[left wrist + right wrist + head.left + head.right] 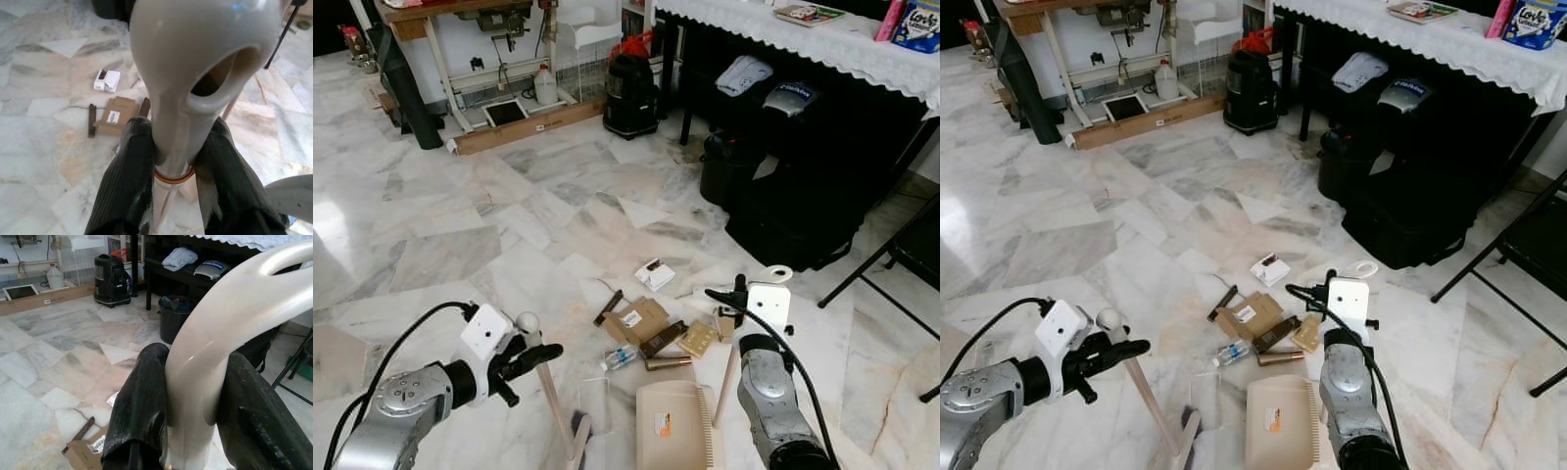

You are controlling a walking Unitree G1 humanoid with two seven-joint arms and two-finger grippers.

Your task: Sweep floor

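— Where's the litter?
— Cardboard box (639, 320), small bottle (621, 357) and scraps lie on the marble floor (460, 245), just ahead of the dustpan (674, 427), between the arms.
— And the tools?
— Left tool (530, 360) is clenched on the broom handle (553, 397), which slants down toward the pile; right tool (195, 426) is clamped on the dustpan's upright handle (726, 384).
— So?
— I'd judge the brush sits left of the debris and should sweep rightward into the pan.

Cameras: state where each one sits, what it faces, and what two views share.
Head eyes: look down at the marble floor; both arms show.
Left wrist: along the left gripper, clamped on the broom handle.
Right wrist: along the right gripper, clamped on the dustpan handle.
Shared: cardboard box in the head and left wrist views.
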